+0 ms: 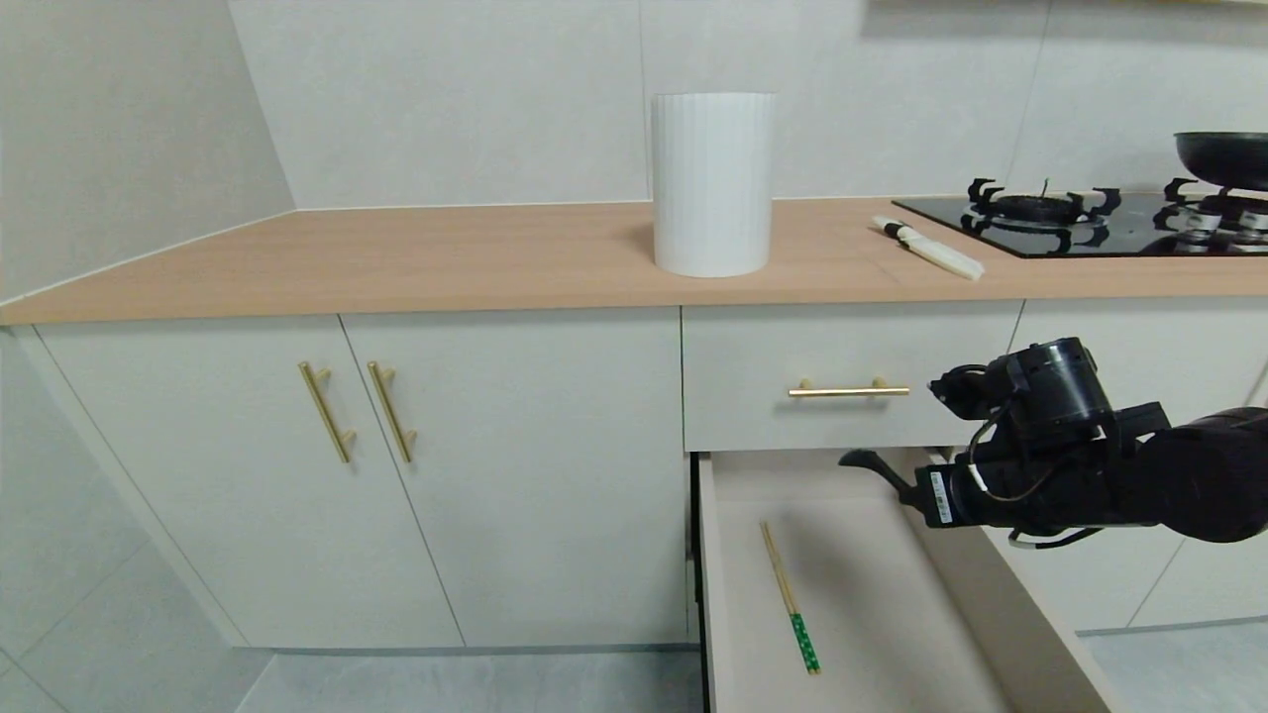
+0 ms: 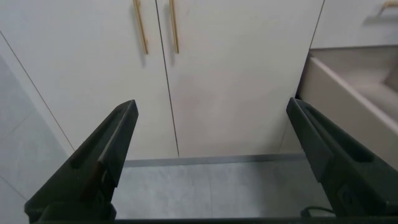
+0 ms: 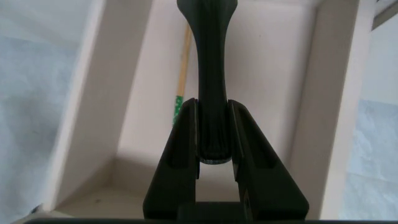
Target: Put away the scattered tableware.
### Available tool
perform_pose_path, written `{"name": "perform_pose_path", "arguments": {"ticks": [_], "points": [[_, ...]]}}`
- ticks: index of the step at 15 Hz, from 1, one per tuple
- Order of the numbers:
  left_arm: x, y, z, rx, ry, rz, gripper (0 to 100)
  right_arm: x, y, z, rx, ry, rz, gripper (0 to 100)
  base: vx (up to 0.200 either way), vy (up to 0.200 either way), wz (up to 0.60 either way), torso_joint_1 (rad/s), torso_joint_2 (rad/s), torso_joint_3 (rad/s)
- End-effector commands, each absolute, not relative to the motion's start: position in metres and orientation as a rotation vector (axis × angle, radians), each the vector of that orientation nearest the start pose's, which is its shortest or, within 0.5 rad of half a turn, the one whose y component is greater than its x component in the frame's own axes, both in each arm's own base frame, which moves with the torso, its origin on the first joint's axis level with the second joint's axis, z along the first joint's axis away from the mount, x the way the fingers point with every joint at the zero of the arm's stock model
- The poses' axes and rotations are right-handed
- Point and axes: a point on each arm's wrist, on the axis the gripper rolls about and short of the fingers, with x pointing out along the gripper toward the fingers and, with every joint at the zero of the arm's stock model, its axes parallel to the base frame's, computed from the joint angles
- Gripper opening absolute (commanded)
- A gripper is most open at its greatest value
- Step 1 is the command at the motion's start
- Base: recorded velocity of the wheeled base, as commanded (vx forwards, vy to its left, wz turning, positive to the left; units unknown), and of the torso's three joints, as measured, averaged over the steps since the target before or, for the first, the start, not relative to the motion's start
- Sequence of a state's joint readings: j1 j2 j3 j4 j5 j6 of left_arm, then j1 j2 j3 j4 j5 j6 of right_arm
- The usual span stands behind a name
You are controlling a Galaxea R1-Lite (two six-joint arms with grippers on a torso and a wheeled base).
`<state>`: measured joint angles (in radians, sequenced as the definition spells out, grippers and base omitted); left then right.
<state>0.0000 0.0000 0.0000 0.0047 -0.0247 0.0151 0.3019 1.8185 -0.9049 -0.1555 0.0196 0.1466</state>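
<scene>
Currently: open drawer [image 1: 705,555], chopsticks [image 1: 788,599] inside at 9 o'clock; right tool [image 3: 214,140] clamps black utensil [image 3: 208,62] above it; left tool [image 2: 210,106] spread wide.

Chopsticks [image 1: 790,599] lie in the drawer [image 1: 709,594], a utensil [image 1: 874,466] above it, canister [image 1: 712,183] on countertop [image 1: 396,262].

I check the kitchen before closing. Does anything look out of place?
Yes. A white utensil lies loose on the counter beside the stove. The drawer stands open with chopsticks inside; the right end effector holds a black utensil above it.
</scene>
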Motion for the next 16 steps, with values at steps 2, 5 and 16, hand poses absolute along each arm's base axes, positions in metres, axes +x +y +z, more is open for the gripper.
{"name": "perform_pose_path", "arguments": {"ticks": [2, 5, 16], "points": [[-0.023, -0.001, 0.075, 0.015, 0.006, -0.025, 100, 0.301, 0.094, 0.127, 0.03, 0.776, 0.25, 0, 0.0, 0.0, 0.0, -0.034, 0.19, 0.149], [-0.023, -0.001, 0.075, 0.015, 0.004, -0.025, 100, 0.301, 0.094, 0.127, 0.032, 0.777, 0.25, 0, 0.0, 0.0, 0.0, -0.011, 0.03, 0.014], [-0.023, -0.001, 0.075, 0.015, 0.004, -0.025, 100, 0.338, 0.092, 0.039, -0.044, 0.869, 0.236, 0, 0.0, 0.0, 0.0, 0.0, 0.0, 0.0]]}}
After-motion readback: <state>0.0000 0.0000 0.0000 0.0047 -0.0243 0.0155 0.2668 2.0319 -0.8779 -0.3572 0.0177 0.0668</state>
